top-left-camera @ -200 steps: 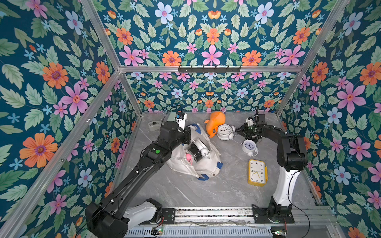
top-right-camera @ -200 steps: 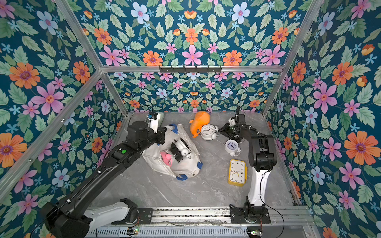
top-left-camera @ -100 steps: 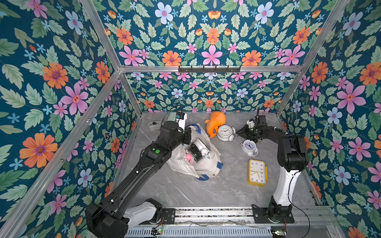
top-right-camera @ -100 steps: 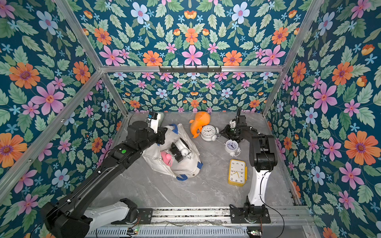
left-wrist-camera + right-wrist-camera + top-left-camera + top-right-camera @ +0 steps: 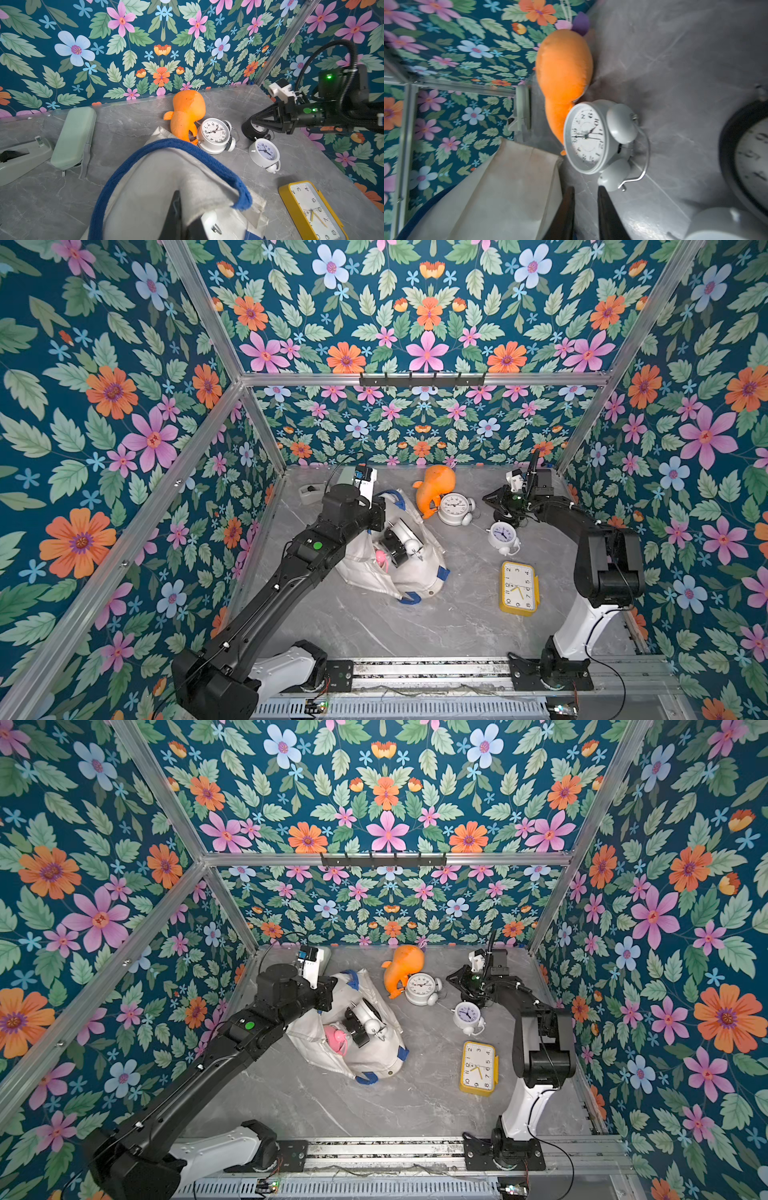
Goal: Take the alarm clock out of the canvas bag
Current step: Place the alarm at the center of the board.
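Observation:
The off-white canvas bag (image 5: 415,572) with blue straps lies slumped on the grey table, left of centre, in both top views. In its open mouth lies a black-and-white alarm clock (image 5: 400,541) (image 5: 362,1026) beside a pink thing (image 5: 334,1039). My left gripper (image 5: 380,518) (image 5: 182,207) is shut on the canvas bag's rim (image 5: 155,182), next to a blue strap (image 5: 187,145). At the back right my right gripper (image 5: 488,498) (image 5: 584,189) hovers with a narrow empty gap between its fingers, just above a black clock (image 5: 257,129).
A white twin-bell clock (image 5: 455,508), a small white clock (image 5: 503,537) and a yellow rectangular clock (image 5: 519,587) lie on the table. An orange plush toy (image 5: 434,489) sits at the back. A green case (image 5: 72,137) and a tape dispenser (image 5: 18,158) lie back left.
The right wrist has shifted slightly above the black clock. The left gripper and the bag have not moved.

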